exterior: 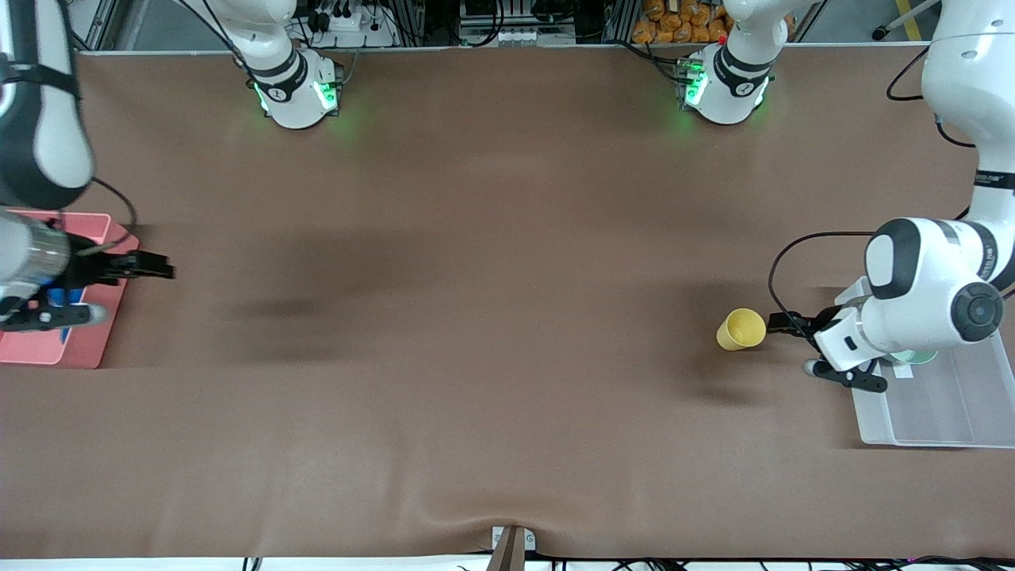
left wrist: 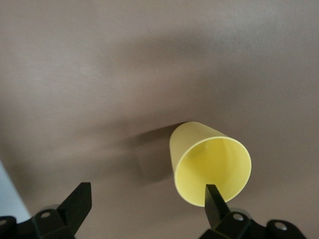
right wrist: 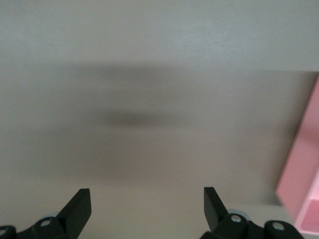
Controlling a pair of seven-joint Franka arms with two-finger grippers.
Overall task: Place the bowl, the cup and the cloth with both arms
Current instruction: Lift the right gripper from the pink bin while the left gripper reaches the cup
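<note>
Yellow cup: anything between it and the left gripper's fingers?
Nothing visible. The yellow cup stands on bare brown table right beside the left gripper, whose fingers are open.

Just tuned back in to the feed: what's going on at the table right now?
Nothing is held. The left gripper stands open beside the upright yellow cup, which sits on the table next to the clear bin. A mint-green bowl peeks out under that arm, at the bin. The right gripper is open too, at the edge of the pink tray, with nothing between its fingers.
</note>
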